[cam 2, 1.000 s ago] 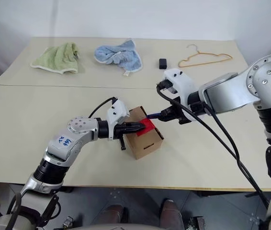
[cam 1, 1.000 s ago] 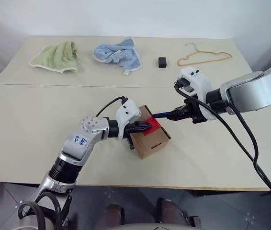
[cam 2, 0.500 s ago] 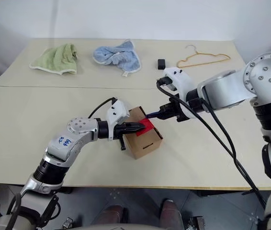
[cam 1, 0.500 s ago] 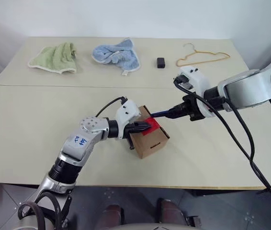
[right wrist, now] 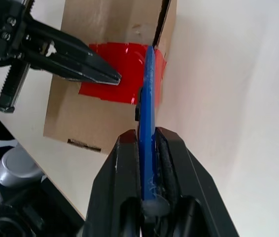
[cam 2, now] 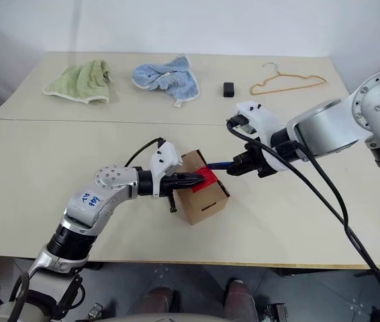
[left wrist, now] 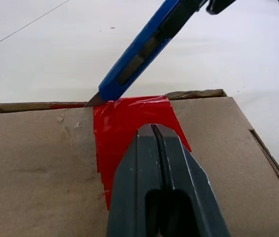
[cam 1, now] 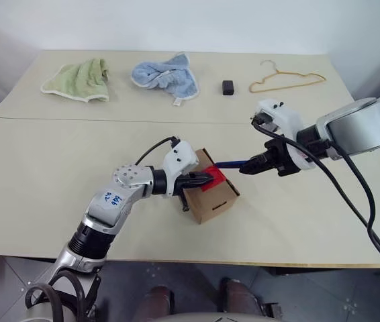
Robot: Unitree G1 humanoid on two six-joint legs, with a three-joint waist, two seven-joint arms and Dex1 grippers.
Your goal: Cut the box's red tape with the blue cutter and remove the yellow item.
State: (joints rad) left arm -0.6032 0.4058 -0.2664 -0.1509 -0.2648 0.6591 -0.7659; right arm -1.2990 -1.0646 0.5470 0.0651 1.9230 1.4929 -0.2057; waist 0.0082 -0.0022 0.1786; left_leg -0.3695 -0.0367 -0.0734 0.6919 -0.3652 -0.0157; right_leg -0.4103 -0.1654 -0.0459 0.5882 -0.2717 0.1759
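The brown box (cam 1: 214, 202) sits near the table's front, with the red tape (left wrist: 129, 121) across its top seam. My left gripper (left wrist: 153, 127) is shut, and its tips press down on the tape. Coming in from the right, my right gripper (right wrist: 147, 136) is shut on the blue cutter (cam 1: 229, 163). The cutter's blade tip touches the tape's far edge at the rim of the box. The yellow item is partly visible.
Along the back of the table lie a green towel (cam 1: 79, 79), a blue towel (cam 1: 166, 74), a small black block (cam 1: 227, 87) and a tan wire hanger (cam 1: 286, 79). A seam (cam 1: 76, 119) runs across the table between them and the box.
My right wrist has turned a little, while the cutter's tip stays at the tape's far edge. The left gripper and the box have not moved.
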